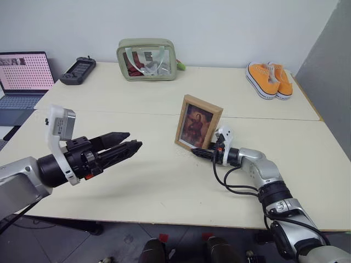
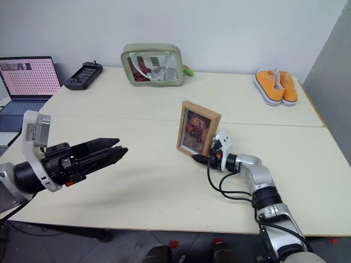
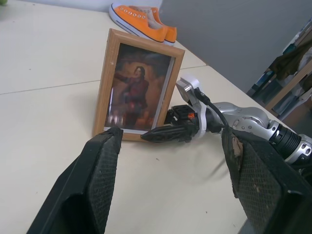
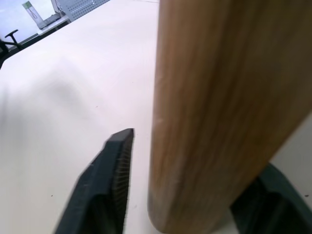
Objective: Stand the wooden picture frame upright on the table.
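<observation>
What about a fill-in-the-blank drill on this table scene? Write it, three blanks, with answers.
1. The wooden picture frame stands ____ on the table.
2. The right gripper has one finger on each side of the frame's ____ edge.
3. The pair of shoes at the far corner is ____.

Answers: upright; side; orange

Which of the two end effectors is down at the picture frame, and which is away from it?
The right end effector sits at the frame's lower right corner, one finger on each side. The left end effector hangs open above the table, apart.
</observation>
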`<move>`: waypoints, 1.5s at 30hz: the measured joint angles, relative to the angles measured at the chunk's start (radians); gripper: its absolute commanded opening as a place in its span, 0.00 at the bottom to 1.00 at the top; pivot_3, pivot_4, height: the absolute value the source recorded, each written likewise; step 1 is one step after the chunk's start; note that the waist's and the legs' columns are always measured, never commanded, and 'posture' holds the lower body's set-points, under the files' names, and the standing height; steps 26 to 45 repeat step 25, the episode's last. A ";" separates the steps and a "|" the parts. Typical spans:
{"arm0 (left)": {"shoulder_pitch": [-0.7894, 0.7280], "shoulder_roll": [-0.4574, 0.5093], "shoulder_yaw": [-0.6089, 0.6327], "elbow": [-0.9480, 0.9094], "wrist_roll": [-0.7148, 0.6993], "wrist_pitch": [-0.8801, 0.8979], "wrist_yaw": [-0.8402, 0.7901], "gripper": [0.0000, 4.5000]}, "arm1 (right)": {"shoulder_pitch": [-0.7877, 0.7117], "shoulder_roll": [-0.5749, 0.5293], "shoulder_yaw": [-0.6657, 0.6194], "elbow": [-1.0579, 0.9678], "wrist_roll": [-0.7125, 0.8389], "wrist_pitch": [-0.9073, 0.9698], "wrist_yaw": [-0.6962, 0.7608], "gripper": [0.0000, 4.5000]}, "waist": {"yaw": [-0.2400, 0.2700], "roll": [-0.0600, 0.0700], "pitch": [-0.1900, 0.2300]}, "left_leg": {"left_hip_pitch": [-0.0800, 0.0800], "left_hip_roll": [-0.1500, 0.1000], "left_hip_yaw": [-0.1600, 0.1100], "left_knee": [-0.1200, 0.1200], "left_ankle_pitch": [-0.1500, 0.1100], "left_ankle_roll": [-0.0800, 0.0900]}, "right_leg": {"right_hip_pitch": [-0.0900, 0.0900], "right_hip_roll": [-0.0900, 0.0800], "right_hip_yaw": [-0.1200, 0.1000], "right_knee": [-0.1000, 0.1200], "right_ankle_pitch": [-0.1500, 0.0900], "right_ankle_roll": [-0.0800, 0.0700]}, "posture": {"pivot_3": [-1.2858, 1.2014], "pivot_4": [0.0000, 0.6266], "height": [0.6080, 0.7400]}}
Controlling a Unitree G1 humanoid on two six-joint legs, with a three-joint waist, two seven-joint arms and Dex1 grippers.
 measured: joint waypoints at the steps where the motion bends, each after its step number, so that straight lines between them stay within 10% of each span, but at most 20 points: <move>1: -0.011 -0.002 -0.013 0.000 0.001 -0.001 0.006 0.77 | 0.003 -0.003 0.001 -0.007 -0.006 -0.008 -0.004 0.66 | 0.000 0.000 0.000 | 0.000 0.000 0.000 0.000 0.000 0.000 | 0.000 0.000 0.000 0.000 0.000 0.000 | 0.52 0.24 1.00; 17: -0.128 -0.162 -0.203 0.040 0.230 -0.098 -0.004 0.77 | 0.331 -0.370 -0.074 -0.536 -0.063 0.087 -0.009 0.66 | 0.017 0.000 0.000 | -0.001 0.001 0.002 -0.009 0.000 0.000 | 0.001 0.000 0.001 -0.012 0.000 0.000 | 0.52 0.24 1.00; 25: -0.177 -0.216 -0.270 0.082 0.377 -0.133 -0.081 0.77 | 0.357 -0.322 -0.248 -0.944 0.103 0.347 -0.216 0.66 | 0.014 0.000 0.000 | -0.001 0.001 0.001 -0.010 0.000 0.000 | 0.001 0.000 0.001 -0.013 0.000 0.001 | 0.52 0.24 1.00; 45: -0.177 -0.216 -0.270 0.082 0.377 -0.133 -0.081 0.77 | 0.357 -0.322 -0.248 -0.944 0.103 0.347 -0.216 0.66 | 0.014 0.000 0.000 | -0.001 0.001 0.001 -0.010 0.000 0.000 | 0.001 0.000 0.001 -0.013 0.000 0.001 | 0.52 0.24 1.00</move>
